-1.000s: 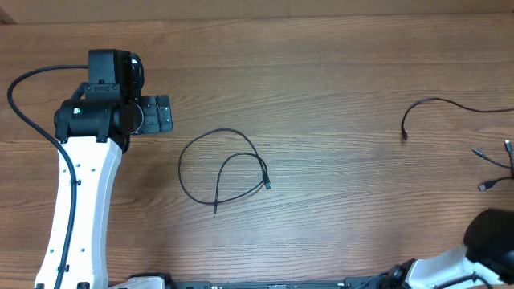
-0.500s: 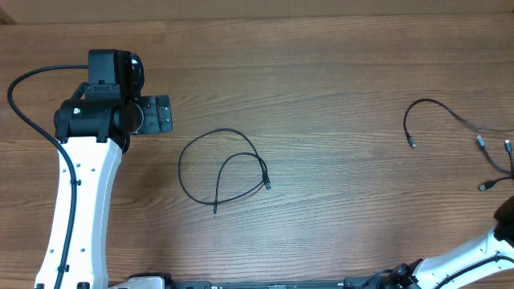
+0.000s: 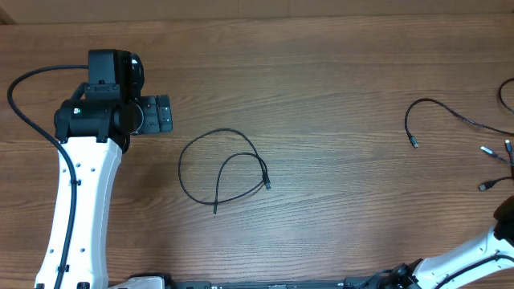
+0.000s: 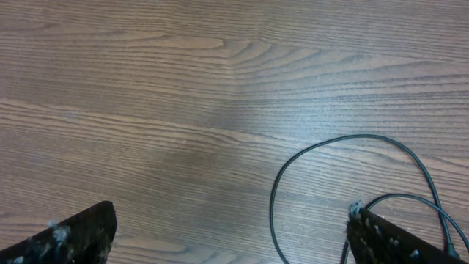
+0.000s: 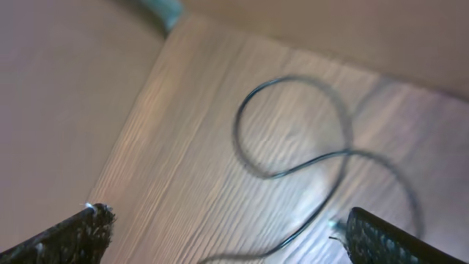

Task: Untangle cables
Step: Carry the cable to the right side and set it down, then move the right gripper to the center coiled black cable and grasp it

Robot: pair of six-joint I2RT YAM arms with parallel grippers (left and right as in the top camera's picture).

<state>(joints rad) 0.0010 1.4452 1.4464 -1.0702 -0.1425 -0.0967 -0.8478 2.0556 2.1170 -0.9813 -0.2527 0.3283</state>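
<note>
while both arms reach over the wooden desk [image 3: 337, 64], layout: one arm stands at the left, and the other shows only in the lower right corner of the overhead view.
left arm [image 3: 80, 185]: white links with a black wrist, running up the left side of the desk.
left tool [image 3: 166, 114]: points toward the middle of the desk, fingers spread wide with nothing between them; its own camera shows only wood and part of a cable between the tips.
looped cable [image 3: 229, 130]: thin and black, lying flat in the middle of the desk in one open loop with a smaller arc inside it; one plug end sits at the lower right of the loop, the other below it; near the left tool but apart from it.
right-side cables [image 3: 434, 100]: one cord bends in a hook with its plug end free; others run off the right edge, with small plugs close together there.
right arm [image 3: 474, 253]: white, only partly seen.
right tool [image 5: 234, 235]: fingers far apart, holding nothing; the view is blurred.
curled cable [image 5: 278, 174]: lies on the desk below the right tool in an s-shaped curl.
</note>
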